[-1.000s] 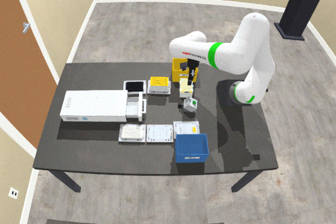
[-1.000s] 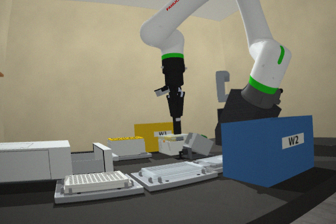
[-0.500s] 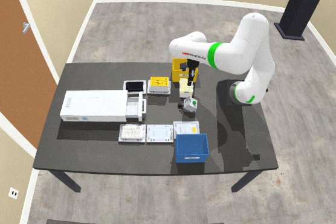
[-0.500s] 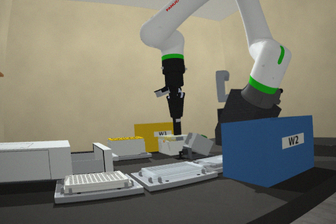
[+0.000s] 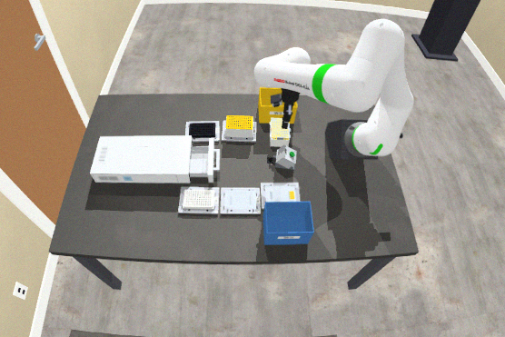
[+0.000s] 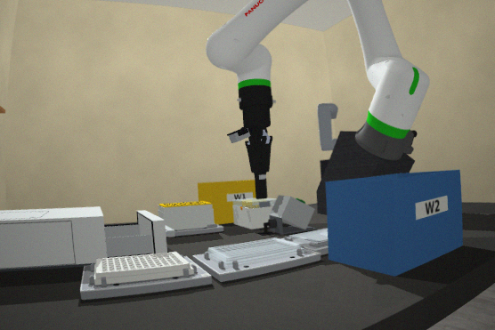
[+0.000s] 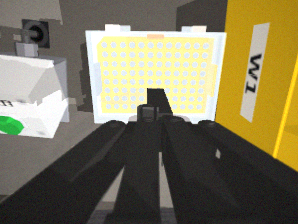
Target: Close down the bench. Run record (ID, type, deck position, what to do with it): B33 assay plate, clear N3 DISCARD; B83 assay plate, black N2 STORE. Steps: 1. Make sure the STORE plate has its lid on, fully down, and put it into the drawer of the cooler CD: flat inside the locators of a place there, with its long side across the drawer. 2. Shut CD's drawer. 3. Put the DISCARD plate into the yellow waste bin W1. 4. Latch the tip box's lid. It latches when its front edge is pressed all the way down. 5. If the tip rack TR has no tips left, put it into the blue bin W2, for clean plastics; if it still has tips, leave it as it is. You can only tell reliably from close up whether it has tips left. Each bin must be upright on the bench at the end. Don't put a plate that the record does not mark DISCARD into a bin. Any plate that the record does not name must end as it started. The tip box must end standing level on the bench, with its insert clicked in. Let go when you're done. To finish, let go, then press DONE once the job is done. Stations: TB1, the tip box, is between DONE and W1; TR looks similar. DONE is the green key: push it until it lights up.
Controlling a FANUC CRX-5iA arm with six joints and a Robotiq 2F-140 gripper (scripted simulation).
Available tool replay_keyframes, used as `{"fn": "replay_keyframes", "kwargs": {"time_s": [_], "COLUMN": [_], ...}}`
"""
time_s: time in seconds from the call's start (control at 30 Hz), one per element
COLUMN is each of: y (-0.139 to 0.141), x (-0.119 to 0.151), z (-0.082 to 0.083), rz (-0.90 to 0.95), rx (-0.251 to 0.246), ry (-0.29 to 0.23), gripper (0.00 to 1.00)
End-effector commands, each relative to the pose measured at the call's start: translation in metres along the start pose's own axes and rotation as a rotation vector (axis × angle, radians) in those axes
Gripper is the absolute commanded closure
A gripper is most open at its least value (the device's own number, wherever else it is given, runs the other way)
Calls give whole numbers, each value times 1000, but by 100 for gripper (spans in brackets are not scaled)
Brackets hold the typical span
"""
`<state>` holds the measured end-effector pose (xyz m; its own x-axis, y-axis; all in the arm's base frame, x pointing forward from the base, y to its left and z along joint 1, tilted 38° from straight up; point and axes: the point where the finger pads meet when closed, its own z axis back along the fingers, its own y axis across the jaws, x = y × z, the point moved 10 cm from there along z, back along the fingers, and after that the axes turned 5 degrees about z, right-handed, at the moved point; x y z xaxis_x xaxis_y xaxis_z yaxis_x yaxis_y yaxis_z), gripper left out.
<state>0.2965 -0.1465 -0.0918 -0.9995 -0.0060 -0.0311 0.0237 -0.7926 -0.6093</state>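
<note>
While poised over the tip box [image 5: 279,133], the hand [image 6: 260,190]: fingers pinched fully together, nothing between them, tips at or just above the box's side nearest the robot's base — contact not discernible. Box on the counter [image 5: 136,243] between yellow bin W1 [image 5: 266,104] and the green DONE key [image 5: 292,153]. Black plate [image 5: 202,129] behind the cooler's open drawer [image 5: 205,162]. Blue bin W2 [image 6: 392,221] upright near the counter's front.

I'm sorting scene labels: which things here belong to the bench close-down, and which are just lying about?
Job:
black plate, clear plate, cooler, yellow bin W1, blue bin W2, tip box under the shut gripper, tip rack, green DONE key.

Lying about:
white well plate, door, black pedestal, wall socket.
</note>
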Motion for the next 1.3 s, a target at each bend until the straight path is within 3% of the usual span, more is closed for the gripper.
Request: {"fn": "replay_keyframes", "kwargs": {"time_s": [0.0,1.27], "y": [0,0], "x": [0,0], "z": [6,74], "rz": [0,0], "rx": [1,1], "ry": [1,1], "gripper": [90,90]}}
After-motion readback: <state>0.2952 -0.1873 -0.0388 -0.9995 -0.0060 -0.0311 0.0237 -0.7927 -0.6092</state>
